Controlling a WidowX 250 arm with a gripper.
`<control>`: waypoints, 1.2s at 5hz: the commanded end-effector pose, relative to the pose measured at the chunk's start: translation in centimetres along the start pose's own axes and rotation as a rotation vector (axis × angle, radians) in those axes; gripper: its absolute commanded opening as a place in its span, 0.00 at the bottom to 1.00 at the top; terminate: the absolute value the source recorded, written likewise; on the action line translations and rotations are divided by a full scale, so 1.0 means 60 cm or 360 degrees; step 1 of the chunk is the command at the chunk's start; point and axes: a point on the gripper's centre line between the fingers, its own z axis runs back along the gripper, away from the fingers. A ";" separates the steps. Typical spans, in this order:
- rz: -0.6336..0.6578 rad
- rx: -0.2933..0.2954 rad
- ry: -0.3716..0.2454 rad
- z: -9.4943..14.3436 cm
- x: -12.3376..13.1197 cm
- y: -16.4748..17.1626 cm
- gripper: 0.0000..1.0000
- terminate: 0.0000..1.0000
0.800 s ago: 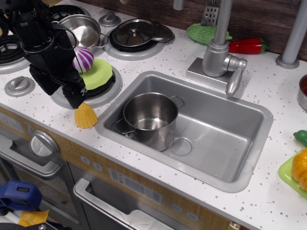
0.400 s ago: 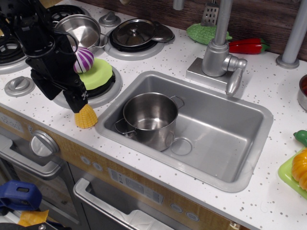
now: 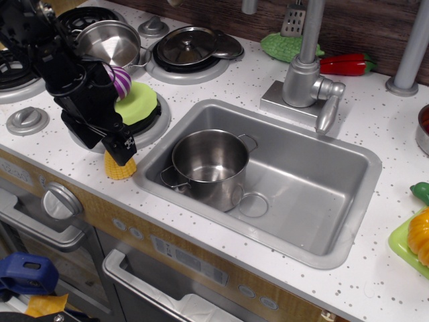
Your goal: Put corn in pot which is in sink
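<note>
The black arm reaches in from the upper left, slanting down across the stove area, and its tool (image 3: 121, 153) sits directly on top of the corn (image 3: 119, 169), covering the stub's upper part. The black fingers are spread and not pinching the corn.

The corn stands on the white speckled tabletop (image 3: 375, 127), just beside the left rim of the sink (image 3: 315, 201) and outside it. The pot (image 3: 209, 165) stands upright inside the sink at its left end, next to the round drain ring (image 3: 255, 204).

Behind the arm, a lime-green disc (image 3: 137, 102) lies on a burner with a purple-and-white striped ball (image 3: 120, 80) against it. Farther back are a shallower steel pot (image 3: 110, 41) and a dark round lid (image 3: 194, 45). A grey faucet (image 3: 305, 77) rises behind the sink.

The corn is yellow with ribbed kernel rows. The pot is a deep, shiny steel cylinder with two small loop handles. The sink is a matte silver-grey rectangle with rounded corners.
</note>
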 end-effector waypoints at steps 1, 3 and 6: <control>0.0003 -0.0003 -0.0061 -0.006 0.003 0.014 1.00 0.00; 0.0053 -0.0011 -0.0047 -0.013 0.007 0.010 0.00 0.00; 0.0077 0.0066 -0.0093 0.023 0.051 -0.026 0.00 0.00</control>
